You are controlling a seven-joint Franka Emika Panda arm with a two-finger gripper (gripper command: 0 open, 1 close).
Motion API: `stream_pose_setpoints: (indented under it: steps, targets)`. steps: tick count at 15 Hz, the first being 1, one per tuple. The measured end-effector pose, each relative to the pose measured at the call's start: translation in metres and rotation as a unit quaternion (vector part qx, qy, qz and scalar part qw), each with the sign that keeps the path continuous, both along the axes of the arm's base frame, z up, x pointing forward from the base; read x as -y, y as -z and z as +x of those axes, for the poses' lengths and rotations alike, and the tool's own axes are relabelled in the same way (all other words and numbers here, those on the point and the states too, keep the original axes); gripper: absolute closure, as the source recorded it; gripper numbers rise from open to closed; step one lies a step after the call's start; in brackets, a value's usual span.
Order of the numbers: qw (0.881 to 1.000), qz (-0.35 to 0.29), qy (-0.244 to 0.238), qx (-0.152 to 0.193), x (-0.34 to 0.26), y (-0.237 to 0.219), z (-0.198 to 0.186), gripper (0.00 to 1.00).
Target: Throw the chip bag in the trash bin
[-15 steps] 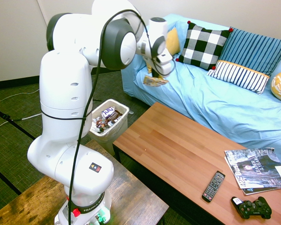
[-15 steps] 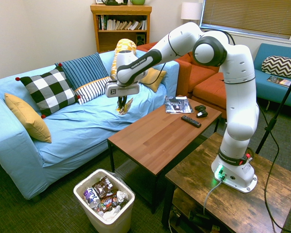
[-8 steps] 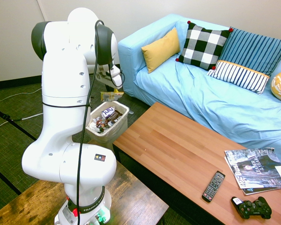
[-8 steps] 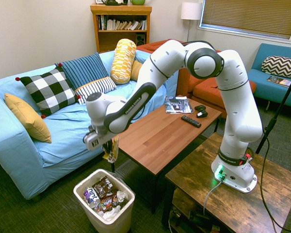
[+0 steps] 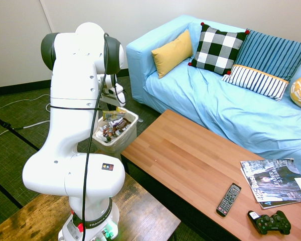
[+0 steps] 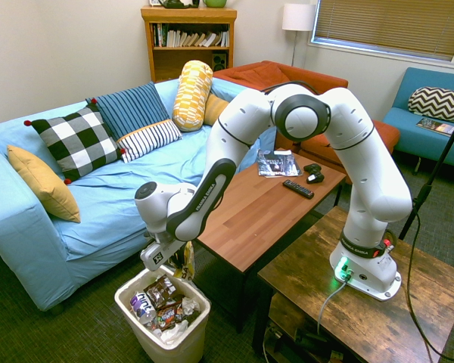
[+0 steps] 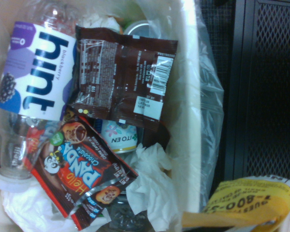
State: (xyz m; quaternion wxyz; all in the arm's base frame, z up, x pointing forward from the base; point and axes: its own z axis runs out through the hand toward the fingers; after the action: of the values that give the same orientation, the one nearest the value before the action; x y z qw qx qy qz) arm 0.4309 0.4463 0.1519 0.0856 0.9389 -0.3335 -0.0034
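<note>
Above the trash bin [image 6: 163,333], closed fingers [image 6: 183,266] grip the crinkly yellow chip bag [image 7: 246,203].

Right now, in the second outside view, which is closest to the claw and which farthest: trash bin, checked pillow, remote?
From the claw:
1. Trash bin, just below it.
2. Checked pillow, up on the sofa.
3. Remote, at the far end of the coffee table.

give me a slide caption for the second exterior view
Gripper holds the chip bag just above the trash bin, beside the coffee table.
</note>
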Motion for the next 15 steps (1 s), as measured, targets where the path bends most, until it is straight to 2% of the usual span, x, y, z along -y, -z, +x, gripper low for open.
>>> stream_pose_setpoints:
  steps: [1, 7, 15]
  targets:
    - [1.000, -0.001, -0.003, -0.001, -0.004, 0.000, 0.000, 0.00]
    - [1.000, -0.002, -0.022, -0.003, -0.023, 0.006, -0.007, 0.00]
    - [1.000, 0.004, -0.023, -0.001, -0.033, -0.008, 0.003, 0.00]
